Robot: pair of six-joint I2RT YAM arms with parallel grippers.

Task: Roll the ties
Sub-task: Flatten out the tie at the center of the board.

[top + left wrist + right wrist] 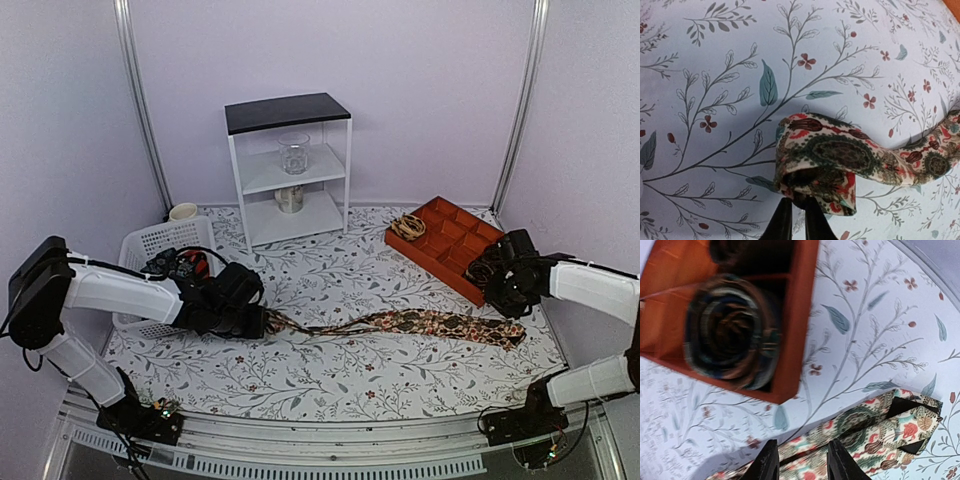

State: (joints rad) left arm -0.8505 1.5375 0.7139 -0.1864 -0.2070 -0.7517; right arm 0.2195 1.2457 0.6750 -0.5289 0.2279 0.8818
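Observation:
A long paisley tie [420, 323] in cream, green and red lies across the middle of the flowered table. My left gripper [258, 322] holds its narrow left end. In the left wrist view that end of the tie [840, 150] is folded over into a first small loop, and the left gripper [797, 201] is shut on the fold. My right gripper [505, 290] hovers over the wide right end of the tie [875, 435]. The right gripper [803, 444] is open with its fingers apart above the fabric. A second, rolled tie [732, 330] sits in a tray compartment.
An orange compartment tray [455, 228] stands at the back right, with a tan bundle [407, 227] in one cell. A white shelf unit [290, 170] carries a glass jar and a tin at the back. A white basket [165, 243] and a cup [183, 211] stand at the left.

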